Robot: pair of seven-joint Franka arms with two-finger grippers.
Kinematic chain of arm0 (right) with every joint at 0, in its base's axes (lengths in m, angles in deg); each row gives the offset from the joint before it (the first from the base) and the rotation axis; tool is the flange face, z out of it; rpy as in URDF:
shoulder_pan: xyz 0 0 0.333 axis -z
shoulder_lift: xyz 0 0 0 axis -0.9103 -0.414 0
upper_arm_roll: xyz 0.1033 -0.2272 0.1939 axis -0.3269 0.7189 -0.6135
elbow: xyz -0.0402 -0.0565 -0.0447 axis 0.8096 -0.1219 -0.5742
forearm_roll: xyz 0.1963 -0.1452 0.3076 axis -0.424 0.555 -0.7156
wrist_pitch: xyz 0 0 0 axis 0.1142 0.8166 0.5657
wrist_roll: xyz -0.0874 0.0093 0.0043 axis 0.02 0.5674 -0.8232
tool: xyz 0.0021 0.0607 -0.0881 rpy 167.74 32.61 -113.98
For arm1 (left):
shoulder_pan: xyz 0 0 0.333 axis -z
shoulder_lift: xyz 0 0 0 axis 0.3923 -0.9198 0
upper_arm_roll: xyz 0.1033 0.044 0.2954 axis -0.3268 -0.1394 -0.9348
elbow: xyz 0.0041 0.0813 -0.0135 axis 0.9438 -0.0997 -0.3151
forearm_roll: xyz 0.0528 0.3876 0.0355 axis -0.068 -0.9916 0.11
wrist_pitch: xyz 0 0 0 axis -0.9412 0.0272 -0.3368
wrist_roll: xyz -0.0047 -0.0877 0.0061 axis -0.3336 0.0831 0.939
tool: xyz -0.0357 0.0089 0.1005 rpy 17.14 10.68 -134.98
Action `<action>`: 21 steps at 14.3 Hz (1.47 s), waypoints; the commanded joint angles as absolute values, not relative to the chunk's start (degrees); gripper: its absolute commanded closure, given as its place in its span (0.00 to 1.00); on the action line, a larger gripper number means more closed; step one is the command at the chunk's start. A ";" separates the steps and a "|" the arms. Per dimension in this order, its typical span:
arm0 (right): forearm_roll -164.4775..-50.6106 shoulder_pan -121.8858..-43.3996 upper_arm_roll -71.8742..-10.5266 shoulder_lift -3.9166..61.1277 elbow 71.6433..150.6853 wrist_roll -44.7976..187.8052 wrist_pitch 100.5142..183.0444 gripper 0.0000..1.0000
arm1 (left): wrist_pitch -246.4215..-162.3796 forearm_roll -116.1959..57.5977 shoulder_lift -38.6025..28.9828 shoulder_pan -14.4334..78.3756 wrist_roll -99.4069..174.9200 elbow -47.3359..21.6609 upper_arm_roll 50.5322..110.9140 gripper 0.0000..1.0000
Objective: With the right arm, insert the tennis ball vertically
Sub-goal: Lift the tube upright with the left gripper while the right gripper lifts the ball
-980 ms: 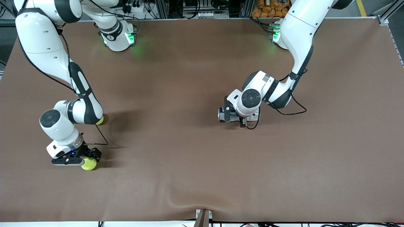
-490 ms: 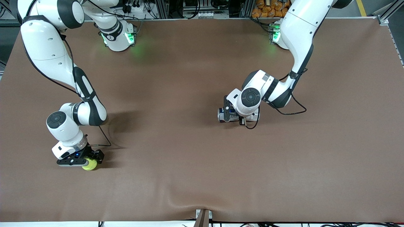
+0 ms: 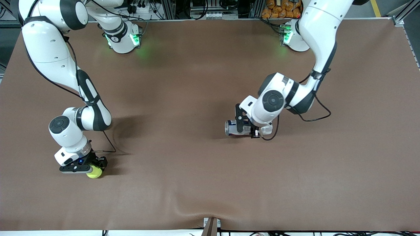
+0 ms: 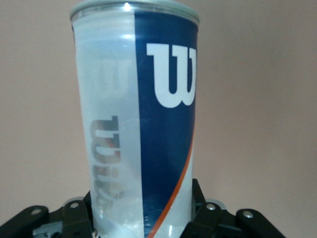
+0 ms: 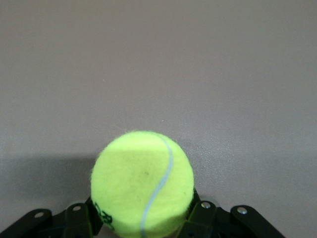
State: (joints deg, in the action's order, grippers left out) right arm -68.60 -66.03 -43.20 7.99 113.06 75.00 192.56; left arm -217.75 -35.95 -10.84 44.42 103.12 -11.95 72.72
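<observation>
My right gripper point(image 3: 93, 169) is shut on a yellow-green tennis ball point(image 3: 94, 172) low over the brown table, near the right arm's end. In the right wrist view the ball point(image 5: 141, 183) sits between the black fingers point(image 5: 203, 218). My left gripper point(image 3: 245, 126) is shut on a clear tennis-ball can point(image 3: 231, 127) with a blue Wilson label, held on its side near the table's middle with its rim toward the right arm's end. In the left wrist view the can point(image 4: 136, 114) fills the space between the fingers point(image 4: 205, 220).
The brown table mat point(image 3: 183, 170) has a wrinkle at its edge nearest the front camera point(image 3: 193, 209). A black cable point(image 3: 108, 144) hangs by the right arm's wrist. The arm bases point(image 3: 123, 39) stand along the table's edge farthest from the camera.
The left arm has carried the can a little toward the front camera. The right arm shifted slightly toward the table's middle and down to the ball, then closed on it.
</observation>
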 commanded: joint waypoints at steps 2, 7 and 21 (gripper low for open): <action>-68.41 -66.07 -43.40 8.38 112.42 74.95 193.15 0.84 | -216.61 -21.81 -10.83 44.19 110.36 -9.28 72.94 0.34; -68.67 -66.07 -44.45 10.67 112.43 74.95 189.04 0.90 | -217.57 -0.10 -11.00 42.78 124.60 -8.75 72.77 0.37; -69.47 -75.28 -46.12 20.60 95.74 89.69 137.63 0.90 | -219.78 65.99 -21.63 44.54 184.09 -10.33 74.43 0.40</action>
State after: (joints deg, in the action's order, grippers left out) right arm -69.24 -72.43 -46.23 20.38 99.02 83.93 142.74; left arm -219.85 58.32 -20.02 43.45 177.53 -10.62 73.48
